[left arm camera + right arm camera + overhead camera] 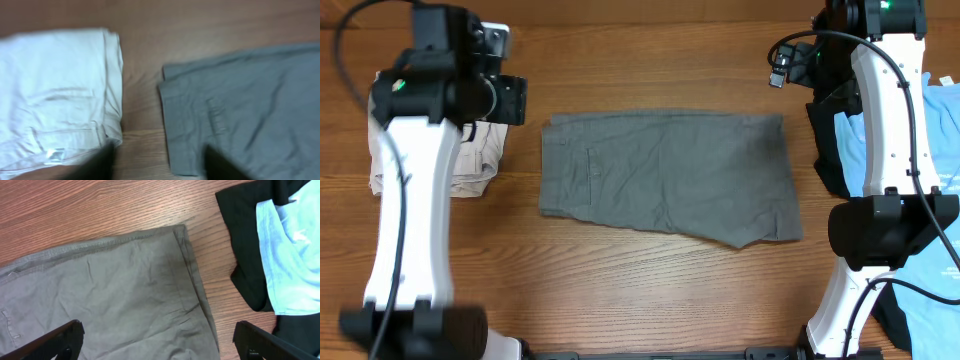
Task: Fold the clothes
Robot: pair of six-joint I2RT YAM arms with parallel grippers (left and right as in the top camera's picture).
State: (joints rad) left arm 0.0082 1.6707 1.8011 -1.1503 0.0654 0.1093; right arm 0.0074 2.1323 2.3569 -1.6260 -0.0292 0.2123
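The mid-grey shorts (665,175) lie flat in the middle of the table, with a slit pocket near their left end. They also show in the left wrist view (245,105) and the right wrist view (110,290). My left gripper (160,167) is open and empty, above the gap between the grey shorts and the folded beige shorts (55,95). My right gripper (160,345) is wide open and empty over the grey shorts' far right corner. A black garment (245,240) and a light-blue T-shirt (290,255) lie to its right.
In the overhead view the beige shorts (480,160) sit at the left under my left arm (510,100). The black garment (830,150) and the blue T-shirt (940,180) are heaped at the right edge, behind my right arm (790,65). The wooden table (650,290) shows in front.
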